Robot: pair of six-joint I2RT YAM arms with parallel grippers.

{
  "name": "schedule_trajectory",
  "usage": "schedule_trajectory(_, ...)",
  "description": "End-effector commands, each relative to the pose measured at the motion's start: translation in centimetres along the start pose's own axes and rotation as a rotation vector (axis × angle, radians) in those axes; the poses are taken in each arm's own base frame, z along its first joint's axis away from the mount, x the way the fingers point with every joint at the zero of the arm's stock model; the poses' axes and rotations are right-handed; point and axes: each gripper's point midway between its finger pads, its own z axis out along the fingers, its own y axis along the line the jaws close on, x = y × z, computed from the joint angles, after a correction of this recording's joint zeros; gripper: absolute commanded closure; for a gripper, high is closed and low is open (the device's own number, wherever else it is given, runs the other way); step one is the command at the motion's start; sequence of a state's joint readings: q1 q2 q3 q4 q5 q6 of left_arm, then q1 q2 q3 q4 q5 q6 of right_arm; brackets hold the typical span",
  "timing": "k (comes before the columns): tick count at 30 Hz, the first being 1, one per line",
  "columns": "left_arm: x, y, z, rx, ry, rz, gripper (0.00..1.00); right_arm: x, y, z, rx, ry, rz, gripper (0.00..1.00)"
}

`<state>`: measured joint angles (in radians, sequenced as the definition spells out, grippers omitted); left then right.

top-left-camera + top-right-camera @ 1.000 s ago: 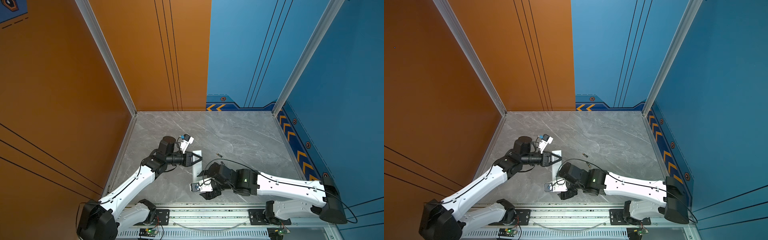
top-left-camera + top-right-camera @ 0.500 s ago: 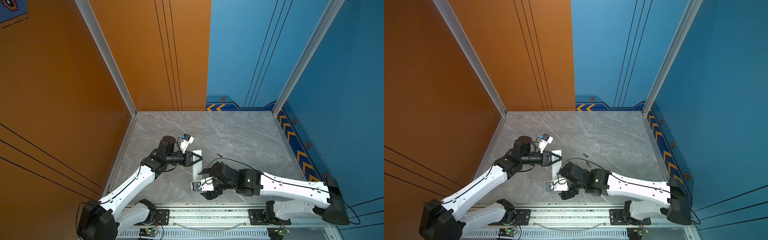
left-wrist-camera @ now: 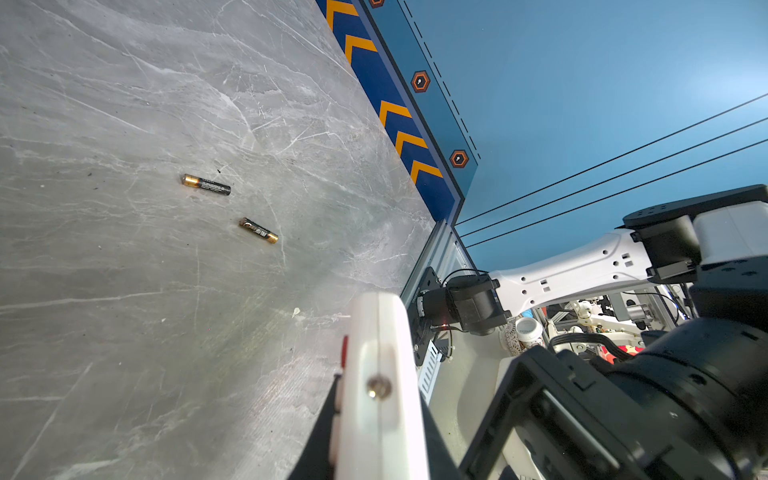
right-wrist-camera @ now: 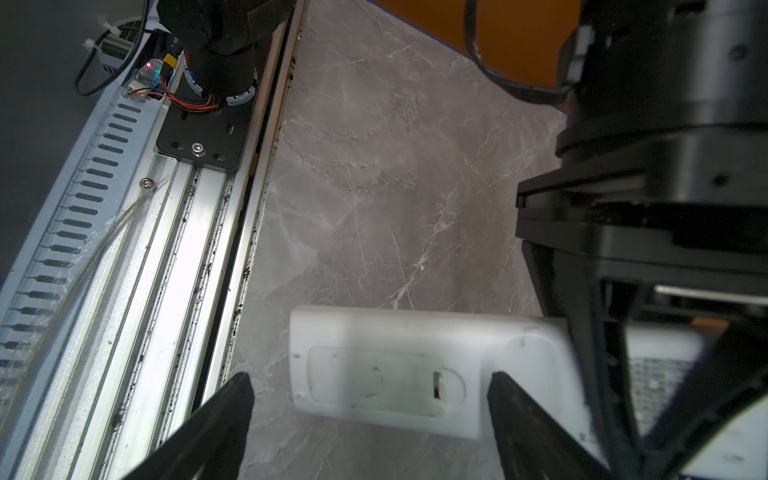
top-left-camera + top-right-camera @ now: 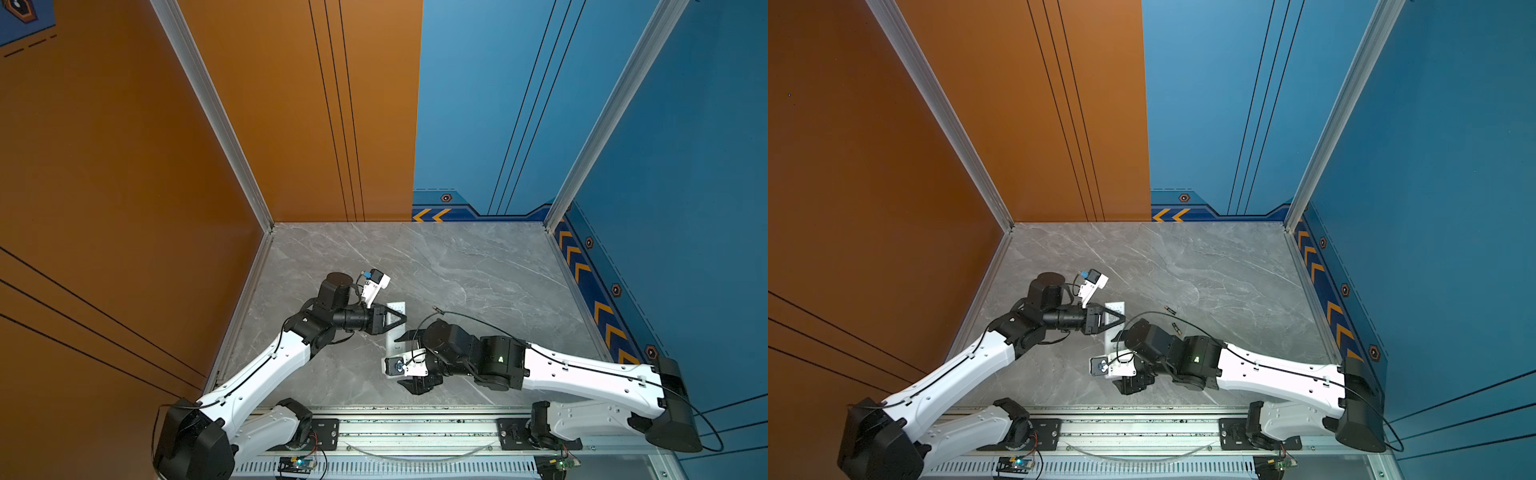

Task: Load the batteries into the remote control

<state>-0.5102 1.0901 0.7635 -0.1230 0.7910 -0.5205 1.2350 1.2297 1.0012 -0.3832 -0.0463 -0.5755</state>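
The remote control (image 5: 395, 308) (image 5: 1115, 309) is a long white bar held up on its long edge, with my left gripper (image 5: 400, 320) (image 3: 378, 432) shut on its sides. The right wrist view shows its plain white back (image 4: 415, 332) with a battery cover panel (image 4: 382, 382) and a slot. My right gripper (image 5: 402, 362) (image 4: 370, 390) is open, its fingers to either side of that back end, not touching it. Two batteries, black with gold ends, lie on the table to the right (image 3: 206, 185) (image 3: 258, 230) (image 5: 1169, 309) (image 5: 1176, 328).
The grey marble table (image 5: 478, 270) is walled orange on the left and blue at the back and right. A metal rail (image 4: 199, 249) with the arm bases runs along the front edge, close beneath my right gripper. A black cable (image 5: 478, 318) loops over the right arm.
My right gripper's jaws have spread wider beside the remote's near end, and the right arm has shifted slightly. The left arm and the remote have not moved.
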Motion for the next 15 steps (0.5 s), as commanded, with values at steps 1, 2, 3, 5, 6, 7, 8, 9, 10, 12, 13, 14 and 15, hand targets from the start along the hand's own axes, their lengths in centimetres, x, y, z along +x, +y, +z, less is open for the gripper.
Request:
schedule_trajectory(1, -1.4, -2.6, -0.6, 0.068, -0.030, 0.069, 1.00, 0.4, 0.2, 0.5, -0.014, 0.002, 0.032, 0.14)
schedule_trajectory(2, -1.5, -2.7, -0.7, 0.070, -0.032, 0.070, 1.00, 0.4, 0.3, 0.5, -0.018, 0.004, 0.035, 0.14)
schedule_trajectory(3, -1.5, -2.8, -0.6, 0.072, -0.032, 0.070, 1.00, 0.5, 0.4, 0.6, -0.022, 0.007, 0.036, 0.14)
schedule_trajectory(5, -1.6, -2.9, -0.7, 0.077, -0.035, 0.070, 1.00, 0.7, 0.6, 0.6, -0.030, 0.012, 0.038, 0.14)
schedule_trajectory(6, -1.6, -2.9, -0.7, 0.078, -0.037, 0.070, 1.00, 0.7, 0.7, 0.6, -0.032, 0.012, 0.038, 0.15)
schedule_trajectory(7, -1.7, -2.9, -0.8, 0.078, -0.039, 0.070, 1.00, 0.8, 0.7, 0.6, -0.034, 0.012, 0.040, 0.15)
schedule_trajectory(8, -1.8, -2.9, -0.8, 0.080, -0.041, 0.071, 1.00, 0.8, 0.8, 0.6, -0.037, 0.013, 0.040, 0.15)
schedule_trajectory(9, -1.8, -3.0, -0.8, 0.082, -0.043, 0.072, 1.00, 0.8, 0.8, 0.6, -0.038, 0.014, 0.040, 0.15)
schedule_trajectory(10, -1.8, -3.0, -0.8, 0.084, -0.043, 0.069, 1.00, 0.9, 0.9, 0.7, -0.042, 0.017, 0.043, 0.15)
schedule_trajectory(12, -1.9, -3.1, -0.8, 0.092, -0.045, 0.067, 1.00, 1.1, 1.0, 0.8, -0.047, 0.025, 0.044, 0.16)
schedule_trajectory(13, -2.0, -3.1, -0.9, 0.094, -0.050, 0.066, 1.00, 1.2, 1.1, 0.9, -0.049, 0.031, 0.045, 0.16)
schedule_trajectory(14, -2.1, -3.1, -0.9, 0.098, -0.052, 0.067, 1.00, 1.3, 1.1, 1.0, -0.051, 0.036, 0.045, 0.16)
schedule_trajectory(15, -2.1, -3.2, -0.9, 0.100, -0.052, 0.065, 1.00, 1.5, 1.1, 1.0, -0.050, 0.044, 0.046, 0.16)
